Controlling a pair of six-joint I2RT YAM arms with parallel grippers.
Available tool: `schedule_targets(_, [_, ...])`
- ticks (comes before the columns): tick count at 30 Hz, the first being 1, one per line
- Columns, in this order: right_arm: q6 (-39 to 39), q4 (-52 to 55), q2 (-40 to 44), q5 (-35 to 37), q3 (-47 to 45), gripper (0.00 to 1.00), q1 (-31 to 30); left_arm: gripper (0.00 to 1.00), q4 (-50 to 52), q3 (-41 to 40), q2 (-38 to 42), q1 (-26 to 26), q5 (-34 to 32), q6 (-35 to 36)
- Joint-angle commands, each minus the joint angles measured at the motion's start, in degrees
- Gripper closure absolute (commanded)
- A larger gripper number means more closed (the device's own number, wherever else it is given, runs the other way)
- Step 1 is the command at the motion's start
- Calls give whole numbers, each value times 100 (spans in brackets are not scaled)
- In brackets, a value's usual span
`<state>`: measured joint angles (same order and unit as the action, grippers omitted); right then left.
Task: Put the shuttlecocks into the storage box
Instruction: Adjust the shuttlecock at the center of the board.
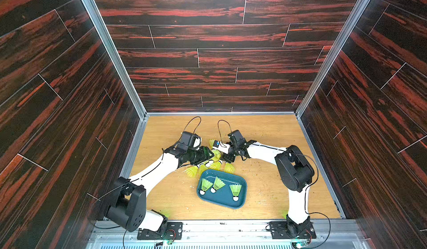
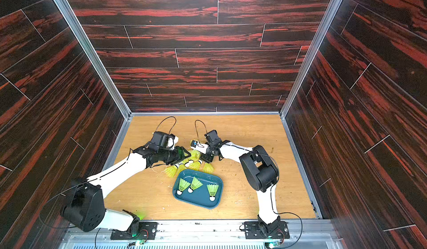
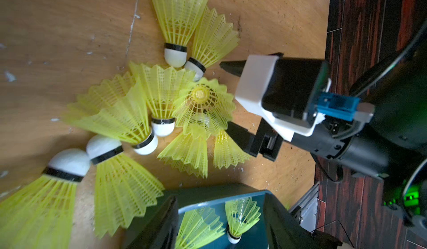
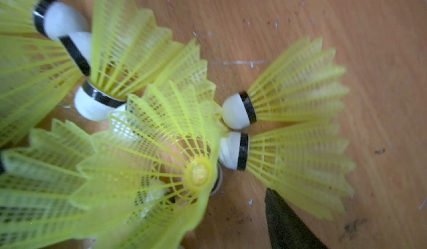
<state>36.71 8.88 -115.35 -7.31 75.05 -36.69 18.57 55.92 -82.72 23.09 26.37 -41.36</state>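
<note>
Between your left end effector [image 3: 219, 204] and right end effector [image 3: 227, 97], both released, shuttlecocks [image 3: 161, 93] crowd the desk [image 3: 57, 28]; three more lie in the storage box [image 1: 223, 200] just beside them.

Netted plastic shuttlecocks [image 3: 161, 90]; scuffed wooden table [image 1: 265, 132]

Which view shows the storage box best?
A top view: both top views show the whole storage box with three shuttlecocks lying inside. The left wrist view catches only one end of it, partly blocked. The right wrist view misses it entirely.
</note>
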Motion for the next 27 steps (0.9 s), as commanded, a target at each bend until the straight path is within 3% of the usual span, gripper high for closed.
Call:
schedule_targets(1, [93,-8,-78,-300,114,34,-57,38,199,-119,272,-58,-78,104])
schedule_targets(12, [-766,591,406,-1264,-43,34,-53,38,244,-191,441,-121,-73,155])
schedule_targets(18, [-2102,-67,1246,-1422,-736,30,143,38,244,-159,461,-165,-40,174])
schedule_targets(22, [-2674,-5,1281,-1393,-720,31,203,38,235,-142,440,-189,-7,191])
schedule_targets(27, [-3403,114,1096,-403,-534,35,335,38,259,-121,454,-197,0,200])
